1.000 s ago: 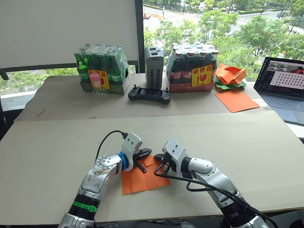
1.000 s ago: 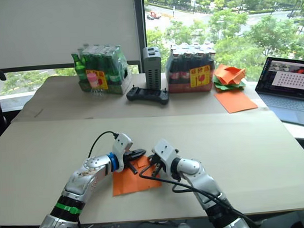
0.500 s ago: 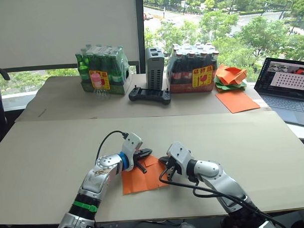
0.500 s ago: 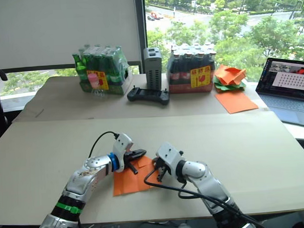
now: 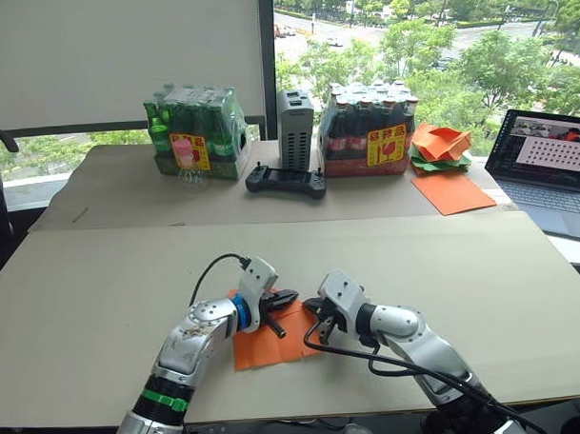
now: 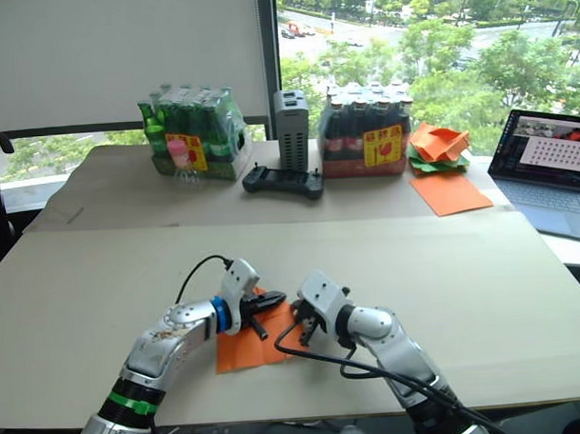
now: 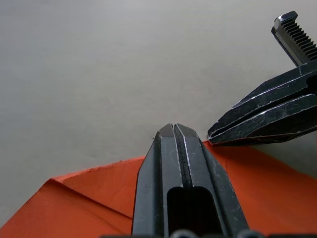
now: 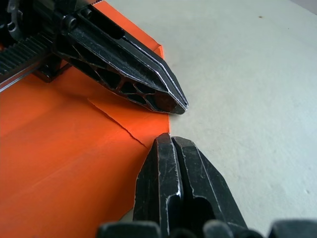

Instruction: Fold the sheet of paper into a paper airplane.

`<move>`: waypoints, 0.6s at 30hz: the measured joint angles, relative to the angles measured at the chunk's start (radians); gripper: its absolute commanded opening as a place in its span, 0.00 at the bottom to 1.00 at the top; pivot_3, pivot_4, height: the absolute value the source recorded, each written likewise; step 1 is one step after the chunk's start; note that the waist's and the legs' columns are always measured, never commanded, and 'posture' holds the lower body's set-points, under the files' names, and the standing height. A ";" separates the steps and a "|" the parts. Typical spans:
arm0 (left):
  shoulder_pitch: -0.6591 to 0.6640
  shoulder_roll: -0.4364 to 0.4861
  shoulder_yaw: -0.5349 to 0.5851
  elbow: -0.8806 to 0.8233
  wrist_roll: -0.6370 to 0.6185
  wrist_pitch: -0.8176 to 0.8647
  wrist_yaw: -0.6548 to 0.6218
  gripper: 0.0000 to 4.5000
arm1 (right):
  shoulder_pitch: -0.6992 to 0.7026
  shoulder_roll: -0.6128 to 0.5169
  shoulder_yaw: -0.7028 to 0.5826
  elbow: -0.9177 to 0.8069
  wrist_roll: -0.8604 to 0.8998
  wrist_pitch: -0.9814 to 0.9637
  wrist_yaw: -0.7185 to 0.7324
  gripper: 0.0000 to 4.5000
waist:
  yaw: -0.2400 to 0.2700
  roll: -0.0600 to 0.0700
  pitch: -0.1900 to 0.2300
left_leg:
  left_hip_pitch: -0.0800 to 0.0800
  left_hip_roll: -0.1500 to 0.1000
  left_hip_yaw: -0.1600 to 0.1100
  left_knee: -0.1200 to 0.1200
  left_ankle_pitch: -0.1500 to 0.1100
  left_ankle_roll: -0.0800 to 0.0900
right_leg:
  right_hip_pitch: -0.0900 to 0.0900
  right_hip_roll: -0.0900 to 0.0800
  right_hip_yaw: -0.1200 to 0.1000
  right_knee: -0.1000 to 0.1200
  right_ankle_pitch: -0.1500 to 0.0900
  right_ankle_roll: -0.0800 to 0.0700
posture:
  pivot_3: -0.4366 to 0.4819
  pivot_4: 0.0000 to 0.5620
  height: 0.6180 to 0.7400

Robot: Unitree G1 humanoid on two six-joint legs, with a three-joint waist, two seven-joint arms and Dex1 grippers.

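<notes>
Both grippers over the sheet of paper (image 5: 275,341)

I see left gripper (image 5: 283,301) and right gripper (image 5: 314,316) fingers clenched, grasping nothing, near the surface's (image 5: 102,281) front edge.

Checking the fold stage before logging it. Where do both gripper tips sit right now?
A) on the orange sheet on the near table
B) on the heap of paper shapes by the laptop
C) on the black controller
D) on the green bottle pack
A: the left gripper and right gripper, both with fingers closed together, meet at the far edge of the sheet of paper.
</notes>
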 measured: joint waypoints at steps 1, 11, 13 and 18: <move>0.002 0.002 0.000 -0.001 0.001 -0.001 -0.002 0.00 | 0.000 0.000 0.000 0.000 0.000 0.000 0.000 0.00 | 0.000 0.000 0.000 | 0.000 0.000 0.000 0.000 0.000 0.000 | 0.000 0.000 0.000 0.000 0.000 0.000 | 0.48 0.27 1.00; -0.031 -0.006 0.033 0.077 -0.013 -0.008 0.000 0.00 | -0.010 0.003 0.009 0.009 -0.001 0.000 -0.004 0.00 | -0.001 0.000 0.000 | 0.001 0.000 0.000 0.000 0.000 0.000 | 0.000 0.000 0.000 0.000 0.000 0.000 | 0.48 0.27 1.00; -0.037 -0.004 0.045 0.096 -0.013 -0.018 0.002 0.00 | -0.011 0.003 0.011 0.009 -0.001 0.000 -0.004 0.00 | -0.002 0.000 0.000 | 0.001 0.000 0.000 0.000 0.000 0.000 | 0.000 0.000 0.000 0.000 0.000 0.000 | 0.48 0.27 1.00; -0.039 0.000 0.049 0.115 -0.013 -0.039 0.003 0.00 | -0.014 0.004 0.015 0.013 -0.001 0.000 -0.006 0.00 | -0.003 0.000 -0.001 | 0.001 0.000 0.000 0.000 0.000 0.000 | 0.000 0.000 0.000 0.000 0.000 0.000 | 0.48 0.27 1.00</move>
